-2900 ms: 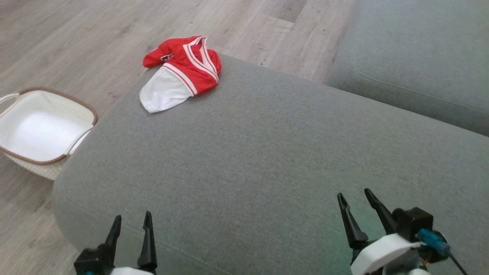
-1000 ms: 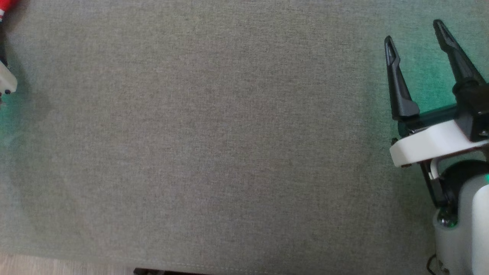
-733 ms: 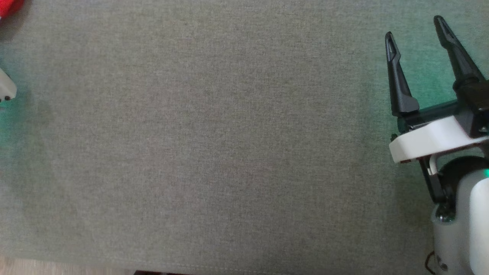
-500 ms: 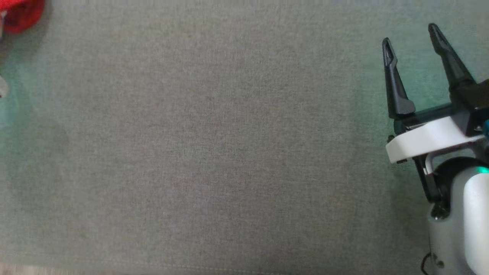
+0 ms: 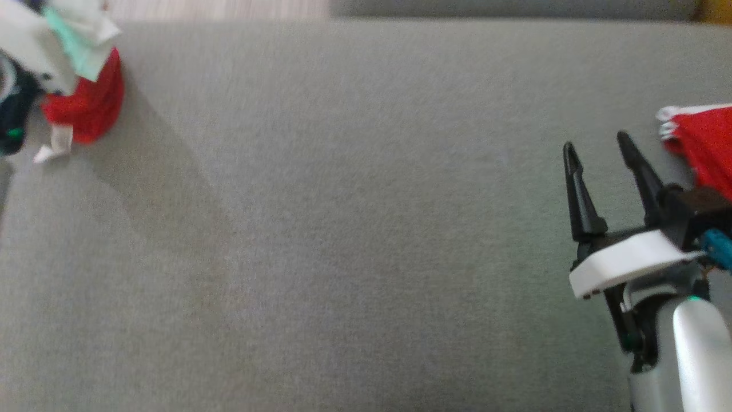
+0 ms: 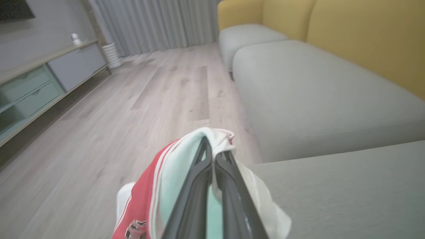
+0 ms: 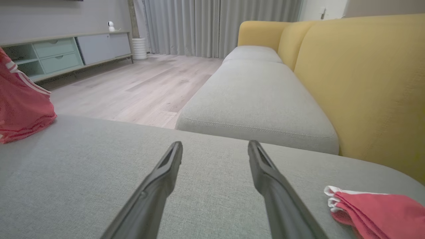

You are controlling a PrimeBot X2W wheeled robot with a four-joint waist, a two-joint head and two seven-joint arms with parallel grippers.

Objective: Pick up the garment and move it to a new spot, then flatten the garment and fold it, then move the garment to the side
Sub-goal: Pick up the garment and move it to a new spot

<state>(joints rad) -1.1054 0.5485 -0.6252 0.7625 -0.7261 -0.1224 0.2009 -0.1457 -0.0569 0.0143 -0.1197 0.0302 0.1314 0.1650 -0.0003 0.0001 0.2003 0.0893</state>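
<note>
Apparently, garment (image 6: pixel 166 179) tight between the left jaws.

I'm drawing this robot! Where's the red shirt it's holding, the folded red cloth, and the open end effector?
red shirt (image 6: pixel 140 199): left wrist view, red side panel.
folded red cloth (image 7: pixel 382 207): right wrist view, top fold.
right end effector (image 7: pixel 215 146): right wrist view, between its fingertips.

I am watching my right gripper (image 7: pixel 215 143) pointing across the grey cushion (image 7: pixel 83 172), its jaws standing wide apart. A red garment (image 7: pixel 23 109) is showing at the cushion's left side, and a folded red cloth (image 7: pixel 375 207) is lying on its right end.
</note>
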